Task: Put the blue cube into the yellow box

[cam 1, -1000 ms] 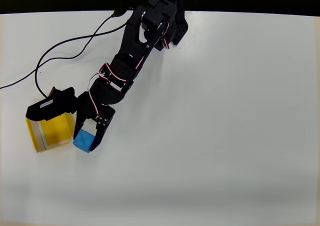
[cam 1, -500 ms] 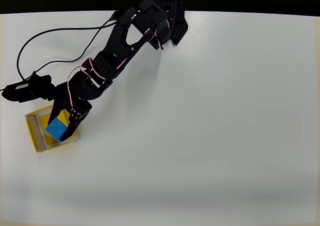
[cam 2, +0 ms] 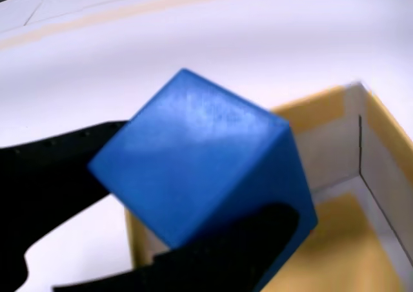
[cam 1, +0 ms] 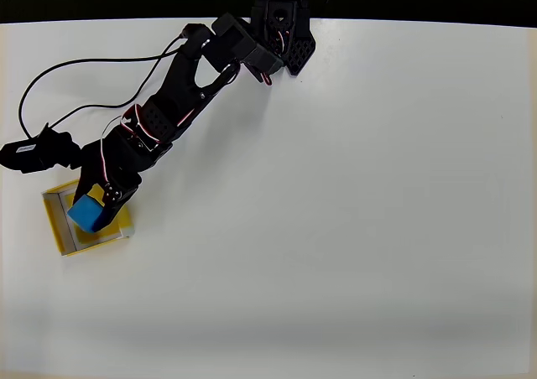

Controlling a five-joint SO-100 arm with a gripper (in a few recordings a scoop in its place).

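Jaws of the gripper (cam 1: 94, 212) are closed on the blue cube (cam 1: 83, 214), one black finger pressed to each of two opposite faces, as the wrist view shows with the cube (cam 2: 200, 156) filling the middle of the picture and tilted on a corner. In the overhead view the cube hangs over the yellow box (cam 1: 57, 221), which sits at the left end of the white bench (cam 1: 352, 194); whether the cube is clear of the box floor or touching it cannot be told from above. The wrist view shows the box's inner wall and floor (cam 2: 335, 234) just behind and below the cube, so it looks to be within the box's outline.

The cube looks solid, stiff and light, with smooth, slightly glossy faces that could slide under a loose pinch. Flat opposite faces are the sensible place to hold it, and that is where the fingers sit. Since the cube is tilted, it may land on an edge and tip against a low wall when let go; the box itself looks light enough to shift if nudged.
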